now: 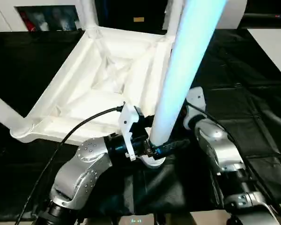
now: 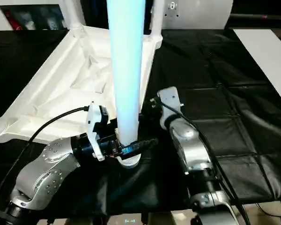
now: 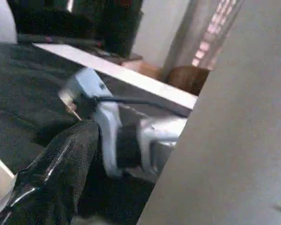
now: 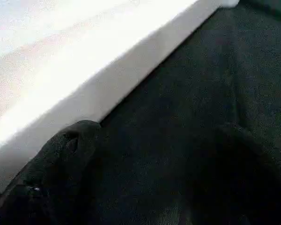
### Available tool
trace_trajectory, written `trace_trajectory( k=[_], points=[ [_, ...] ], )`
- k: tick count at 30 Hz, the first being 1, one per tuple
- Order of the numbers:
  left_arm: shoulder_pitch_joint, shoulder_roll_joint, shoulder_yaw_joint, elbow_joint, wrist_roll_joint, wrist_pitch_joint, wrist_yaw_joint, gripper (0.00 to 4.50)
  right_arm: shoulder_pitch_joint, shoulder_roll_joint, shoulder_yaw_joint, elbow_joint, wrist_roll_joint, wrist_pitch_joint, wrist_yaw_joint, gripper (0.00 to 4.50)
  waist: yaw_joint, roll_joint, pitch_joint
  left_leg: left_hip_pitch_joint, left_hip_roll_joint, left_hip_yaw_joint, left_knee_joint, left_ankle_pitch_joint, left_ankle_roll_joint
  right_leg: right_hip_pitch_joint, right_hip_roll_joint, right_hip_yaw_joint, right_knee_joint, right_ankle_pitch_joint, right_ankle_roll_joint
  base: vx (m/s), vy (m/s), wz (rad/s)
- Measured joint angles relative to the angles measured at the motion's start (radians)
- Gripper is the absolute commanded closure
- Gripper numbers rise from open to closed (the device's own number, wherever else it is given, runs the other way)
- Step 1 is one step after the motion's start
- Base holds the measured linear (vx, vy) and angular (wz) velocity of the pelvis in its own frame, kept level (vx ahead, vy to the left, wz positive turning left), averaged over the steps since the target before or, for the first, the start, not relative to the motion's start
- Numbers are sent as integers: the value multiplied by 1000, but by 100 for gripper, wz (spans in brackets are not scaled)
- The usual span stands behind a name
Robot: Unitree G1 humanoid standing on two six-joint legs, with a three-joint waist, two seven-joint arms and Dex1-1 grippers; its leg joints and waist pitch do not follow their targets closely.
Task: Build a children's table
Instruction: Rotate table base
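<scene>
Tabletop (image 1: 107,79) upside down on black worktable (image 2: 234,93), toward 11 o'clock. Leg (image 2: 126,84) upright in its near corner socket at 6 o'clock. Left gripper (image 2: 131,149) clamped around leg base. Right gripper (image 4: 56,164) beside tabletop edge; fingers' state unclear.

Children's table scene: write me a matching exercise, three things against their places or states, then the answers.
Things:
1. near leg
2. table top
3. right gripper

States:
A. lies upside down, ribbed side up, on the black cover
B. stands upright in the near corner socket, gripped low by the left gripper
C. beside the table's edge, just right of the leg's base, holding nothing visible

Pairs: 1-B, 2-A, 3-C
</scene>
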Motion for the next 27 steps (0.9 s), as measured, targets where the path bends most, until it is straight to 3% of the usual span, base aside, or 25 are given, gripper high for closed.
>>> trace_trajectory(
  k=[5,11,18,27],
  points=[
    [-20,-21,1,7,-17,-8,-7,2,36,-21,-9,-58,27,-13,61,0,9,1,0,0,0,0,1,1,1,1,0,0,0,1,1,0,0,0],
    [-1,-26,-32,-36,-45,4,-41,2,-1,17,-8,-13,18,-19,29,0,7,2,-1,1,0,0,2,1,1,1,0,0,0,3,-2,0,0,0],
    [5,-27,-23,-40,-45,4,-38,2,-42,55,-9,47,16,-33,30,0,-15,1,-1,1,0,0,2,1,1,1,0,0,0,4,-2,0,0,0],
    [4,-33,-17,-39,-43,-4,-21,2,-77,91,-3,110,6,-69,30,0,-16,0,-1,1,2,0,2,1,1,0,0,-1,0,4,-2,0,0,0]
  ],
)
